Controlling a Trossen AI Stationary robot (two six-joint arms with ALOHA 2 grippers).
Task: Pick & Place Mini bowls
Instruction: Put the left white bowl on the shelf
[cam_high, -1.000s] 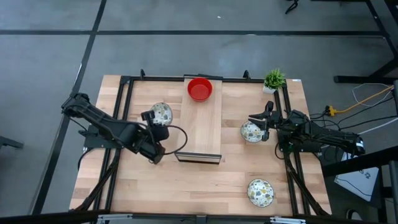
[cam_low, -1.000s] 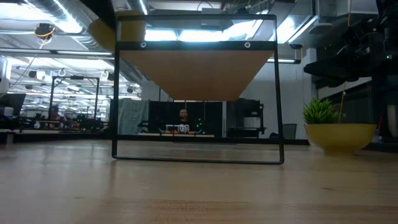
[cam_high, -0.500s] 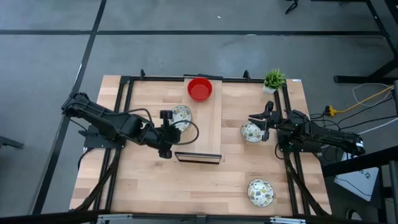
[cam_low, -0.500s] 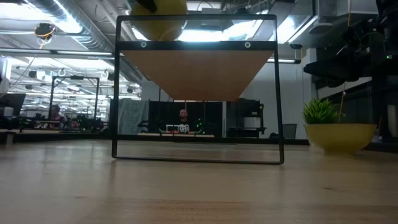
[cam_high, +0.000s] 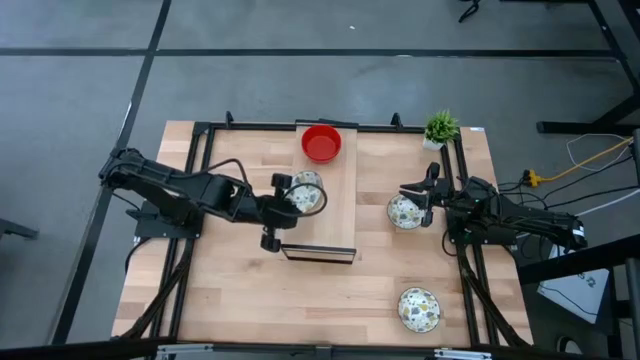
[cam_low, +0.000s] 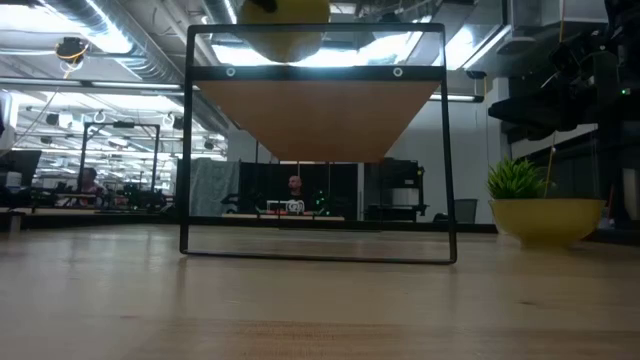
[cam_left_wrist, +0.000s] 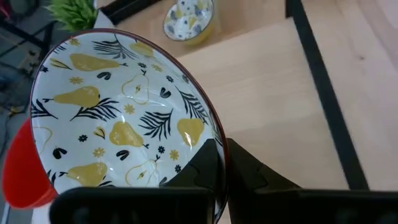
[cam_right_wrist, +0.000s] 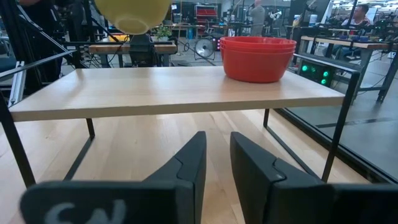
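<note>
Pale wood makes up the bench (cam_high: 250, 300), and on it stands a raised wooden shelf (cam_high: 330, 200) in a black frame. From above, the shelf carries a red bowl (cam_high: 321, 143) at its far end; the right wrist view shows this as a stack of red bowls (cam_right_wrist: 258, 57), which the overhead camera cannot tell apart. The left gripper (cam_high: 283, 195) has travelled rightward from the bench's left part over the last second and now holds a patterned bowl (cam_high: 304, 196) above the shelf's left edge, its fingers pinched tight on the rim. The left wrist view shows the inside: white, with yellow pears and black leaves (cam_left_wrist: 118, 124). From bench level only its yellow underside (cam_low: 285, 25) appears. The right gripper (cam_high: 426, 203) hovers unchanged above a second patterned bowl (cam_high: 403, 211); it is empty. A third (cam_high: 418, 308) lies near the front edge.
</note>
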